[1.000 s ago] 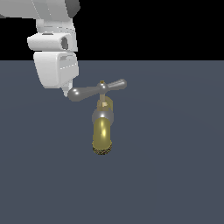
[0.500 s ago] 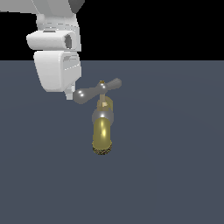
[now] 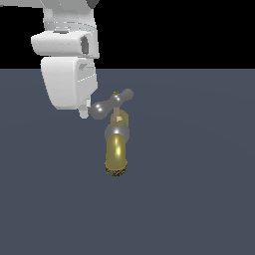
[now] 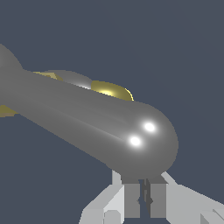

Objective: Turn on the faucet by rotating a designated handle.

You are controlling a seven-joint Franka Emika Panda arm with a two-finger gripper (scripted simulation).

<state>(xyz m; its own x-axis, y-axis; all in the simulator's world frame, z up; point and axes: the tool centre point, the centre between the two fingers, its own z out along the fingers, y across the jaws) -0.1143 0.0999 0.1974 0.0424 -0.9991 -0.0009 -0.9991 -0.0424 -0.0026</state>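
The faucet (image 3: 117, 149) stands on the dark grey floor, its brass-gold spout curving toward the camera with a rough mesh tip. Its handle (image 3: 113, 103), a silver crossbar with bulbous ends, sits on top and is tilted, with the end on the exterior view's left lower. My gripper (image 3: 85, 110) is shut with nothing between its fingers, and its tip touches that lower end. In the wrist view the handle (image 4: 100, 127) fills the frame as a thick grey bar, its rounded end right against my closed gripper (image 4: 143, 197).
A flat dark grey floor (image 3: 199, 174) stretches around the faucet. My white arm body (image 3: 67, 74) hangs above and to the exterior view's left of the handle.
My gripper has moved toward the exterior view's right, pushing the handle's near end along. The crossbar has rotated and now looks shorter and more tilted.
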